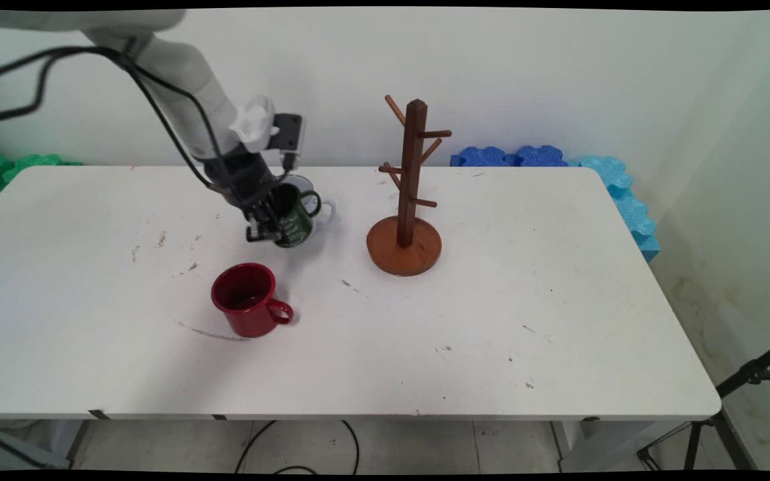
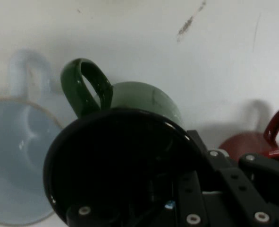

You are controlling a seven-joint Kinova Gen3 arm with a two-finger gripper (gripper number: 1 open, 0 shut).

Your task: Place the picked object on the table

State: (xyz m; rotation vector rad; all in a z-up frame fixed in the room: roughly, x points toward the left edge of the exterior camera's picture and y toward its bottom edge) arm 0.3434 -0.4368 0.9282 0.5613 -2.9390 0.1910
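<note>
three mugs: one green (image 1: 297,224), one red (image 1: 247,300), one pale blue (image 2: 14,156), one wooden mug tree (image 1: 407,194)

A robotics lab or test room is shown, not a home or kitchen. A plain white counter (image 1: 559,321), scuffed and marked, is set against a bare white wall (image 1: 559,73). A white robot arm (image 1: 184,73) with black cables (image 1: 164,127) hanging from it is seen reaching over the counter's far left part. Behind the counter, along the foot of the wall, blue foam blocks (image 1: 512,156) are stacked at the right and green ones (image 1: 4,170) at the left. Just off the counter's near right corner, a black tripod leg (image 1: 746,377) is seen on a stained floor (image 1: 726,321). Under the counter's near edge, a loose cable (image 1: 351,444) is left lying on the floor.
</note>
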